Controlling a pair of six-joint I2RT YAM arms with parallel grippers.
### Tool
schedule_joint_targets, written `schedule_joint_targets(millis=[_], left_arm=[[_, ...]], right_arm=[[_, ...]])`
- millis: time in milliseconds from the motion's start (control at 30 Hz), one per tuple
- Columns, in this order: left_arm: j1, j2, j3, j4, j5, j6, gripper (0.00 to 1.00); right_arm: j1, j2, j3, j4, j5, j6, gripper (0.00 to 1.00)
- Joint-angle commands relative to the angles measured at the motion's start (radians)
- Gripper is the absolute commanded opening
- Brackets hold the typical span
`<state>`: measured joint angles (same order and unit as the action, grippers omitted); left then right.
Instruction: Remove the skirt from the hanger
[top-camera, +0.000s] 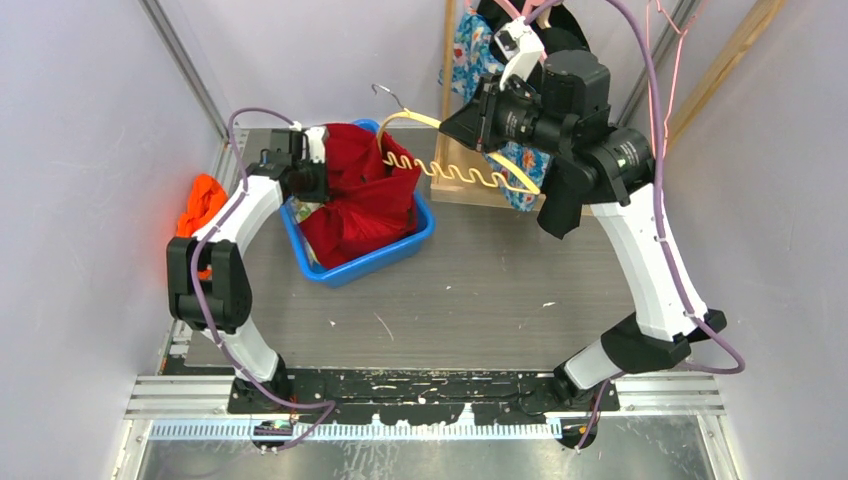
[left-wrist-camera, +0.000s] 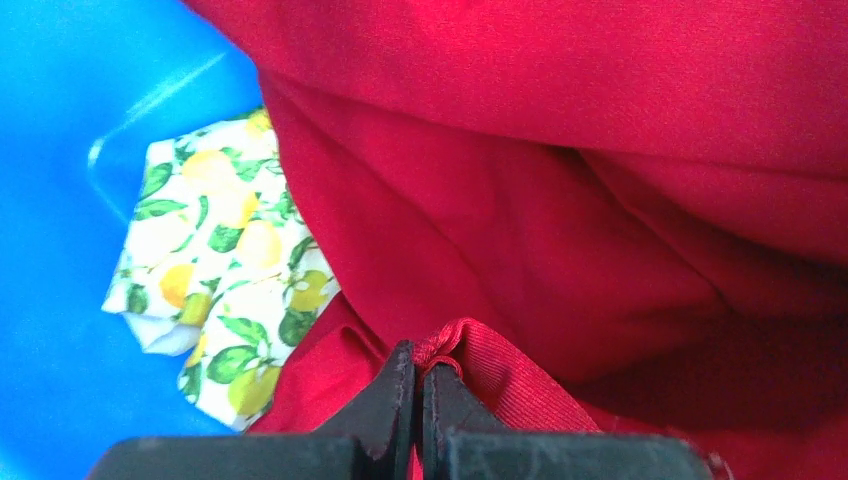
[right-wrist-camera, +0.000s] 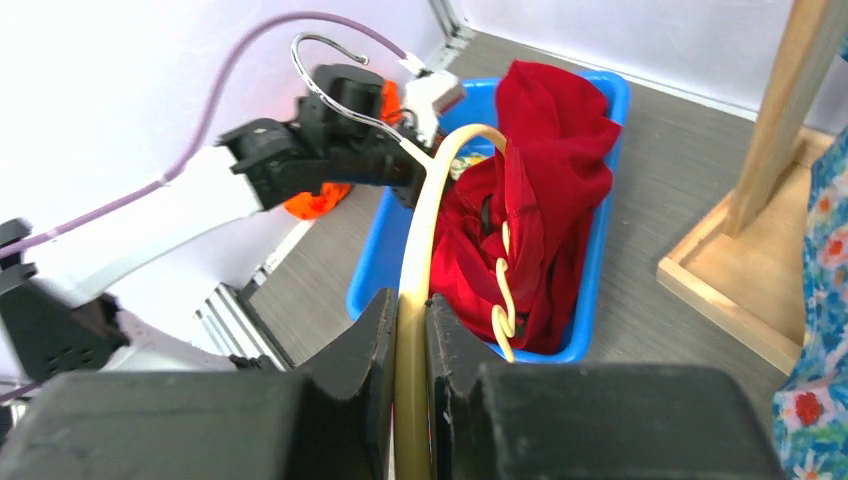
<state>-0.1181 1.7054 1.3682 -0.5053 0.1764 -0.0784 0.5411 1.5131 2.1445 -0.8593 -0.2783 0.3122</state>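
The red skirt (top-camera: 360, 195) lies bunched in the blue bin (top-camera: 400, 250). My left gripper (top-camera: 318, 165) is at the skirt's back left. In the left wrist view the gripper (left-wrist-camera: 417, 360) is shut on a ribbed fold of the skirt (left-wrist-camera: 560, 200). The yellow hanger (top-camera: 455, 170), with a wavy lower bar and a metal hook, hangs above the bin's right side. My right gripper (top-camera: 465, 125) holds it. The right wrist view shows that gripper (right-wrist-camera: 412, 310) shut on the hanger's curved arm (right-wrist-camera: 430, 220). The hanger's far end rests against the skirt (right-wrist-camera: 540, 170); whether it is caught there I cannot tell.
A lemon-print cloth (left-wrist-camera: 220, 270) lies in the bin under the skirt. An orange cloth (top-camera: 200, 205) sits by the left wall. A wooden rack (top-camera: 447, 100) with a floral garment (top-camera: 475, 50) stands at the back right, with pink hangers (top-camera: 670, 40) above.
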Motion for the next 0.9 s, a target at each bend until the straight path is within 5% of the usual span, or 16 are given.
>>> schedule_joint_targets(millis=[0,367,533,867], left_arm=[[0.006,0.064,0.016,0.064,-0.021,-0.035,0.0],[0.005,0.062,-0.072,0.121,0.002,-0.065,0.0],[0.004,0.016,-0.092,0.126,0.012,-0.063,0.0],[0.005,-0.124,-0.092,0.079,-0.032,-0.012,0.0]], right_arm=[[-0.006,-0.089,0.078,0.166,-0.076,0.023,0.0],[-0.006,-0.132,-0.259,0.472,-0.302,0.172,0.0],[-0.006,-0.111,-0.46,0.605,-0.283,0.194,0.0],[-0.004,-0.113,-0.361,0.496,-0.238,0.068,0.0]])
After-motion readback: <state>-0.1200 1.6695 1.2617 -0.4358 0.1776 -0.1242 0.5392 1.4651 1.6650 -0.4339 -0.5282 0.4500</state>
